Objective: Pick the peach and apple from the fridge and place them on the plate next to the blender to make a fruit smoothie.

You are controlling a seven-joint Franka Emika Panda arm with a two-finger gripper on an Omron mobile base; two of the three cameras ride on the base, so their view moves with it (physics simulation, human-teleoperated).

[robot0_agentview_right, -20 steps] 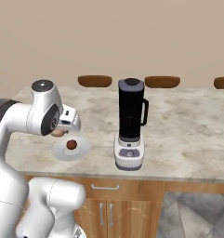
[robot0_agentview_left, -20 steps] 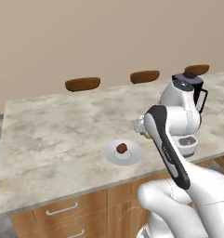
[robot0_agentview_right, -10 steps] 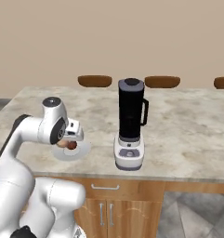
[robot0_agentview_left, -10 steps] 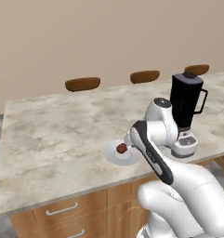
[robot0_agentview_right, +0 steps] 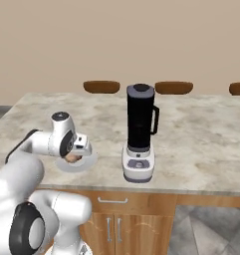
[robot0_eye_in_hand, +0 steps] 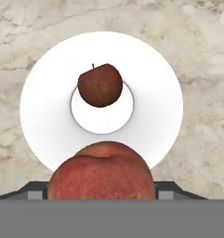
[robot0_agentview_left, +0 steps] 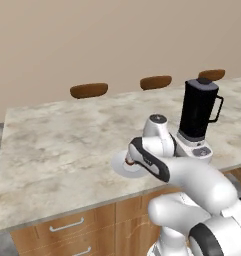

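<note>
The white plate [robot0_eye_in_hand: 39, 121] lies on the marble counter, left of the black blender [robot0_agentview_left: 198, 112]. The dark red apple [robot0_eye_in_hand: 100, 85] rests near the plate's centre, stem up. My gripper [robot0_eye_in_hand: 102, 188] is shut on the peach [robot0_eye_in_hand: 102, 171], whose orange-pink body sits between the fingertips. It hangs low over the near rim of the plate, apart from the apple. From the right base view the gripper [robot0_agentview_right: 74, 156] and peach [robot0_agentview_right: 71, 158] sit just above the plate [robot0_agentview_right: 87, 163], with the blender [robot0_agentview_right: 140, 132] close on their right. The left base view has the hand [robot0_agentview_left: 131, 159] covering part of the plate [robot0_agentview_left: 119, 166].
Several brown stool seats [robot0_agentview_left: 89, 90] line the far edge of the counter [robot0_agentview_left: 52, 145]. Wooden drawers [robot0_agentview_left: 67, 227] run below its near edge. Open marble stretches left of the plate.
The arm has folded down and lowered the hand with the peach from a little higher up to just over the plate. The apple has stayed put.
</note>
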